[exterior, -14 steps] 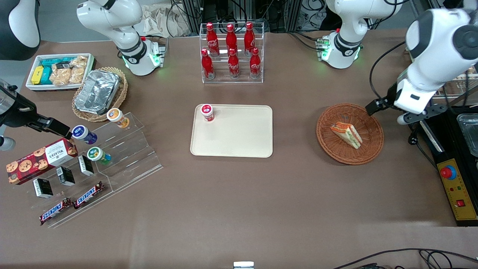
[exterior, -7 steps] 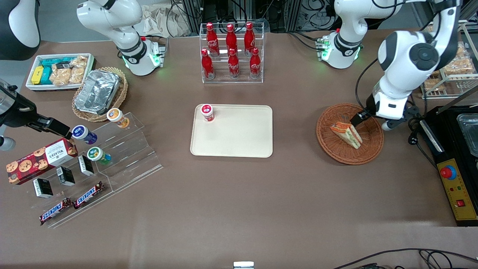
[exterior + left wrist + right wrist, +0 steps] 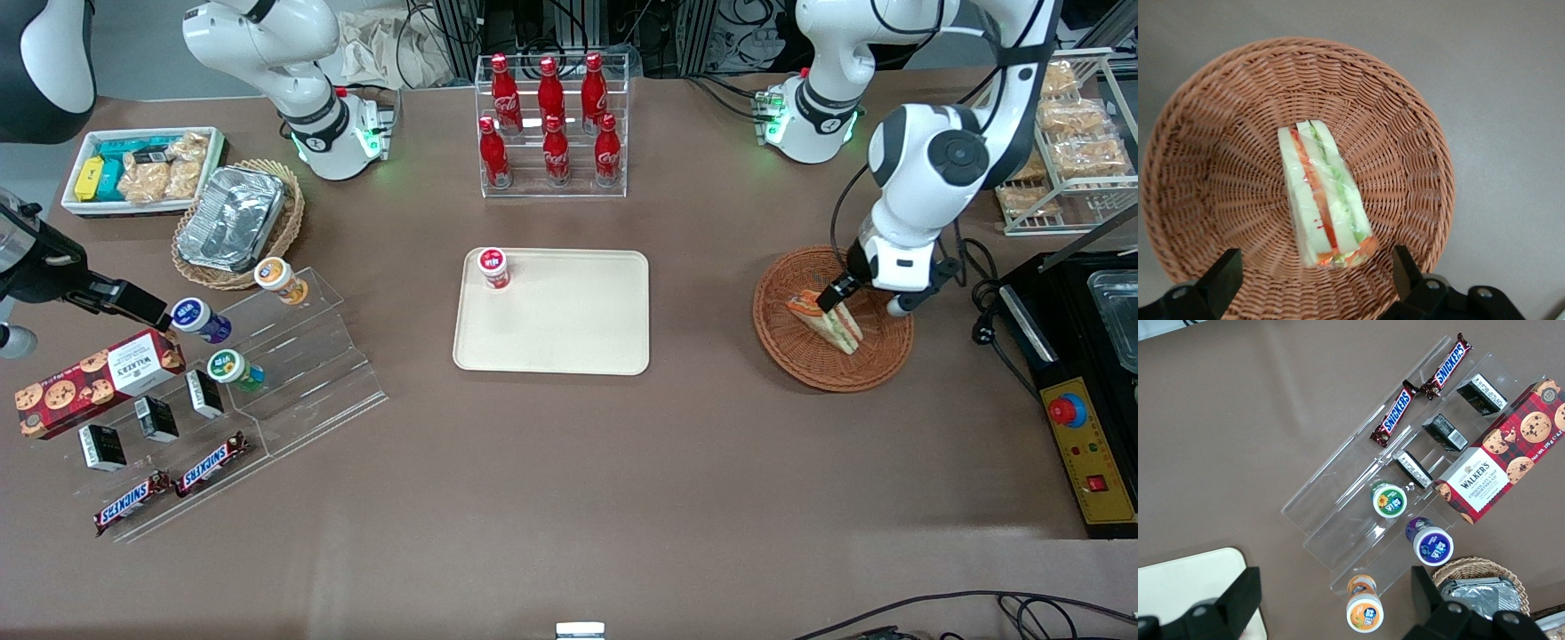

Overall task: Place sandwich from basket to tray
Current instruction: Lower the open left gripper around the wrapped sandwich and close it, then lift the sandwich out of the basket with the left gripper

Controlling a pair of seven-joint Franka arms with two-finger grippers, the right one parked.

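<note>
The sandwich, a wrapped wedge of white bread with orange-red and green layers, lies in the reddish-brown wicker basket toward the working arm's end of the table. My left gripper hovers above the basket, open. In the left wrist view its two black fingers are above the wide end of the sandwich without touching it, and the basket fills the frame around my gripper. The cream-beige tray lies mid-table; a corner of the tray shows in the right wrist view.
A small red-lidded cup stands on the tray's corner. A clear rack of red bottles stands farther from the camera. A black machine with a control box and a wire rack of packets flank the basket.
The left arm swung in from the table's end over the basket and came down, bringing the open gripper above the sandwich. The sandwich has not moved.
</note>
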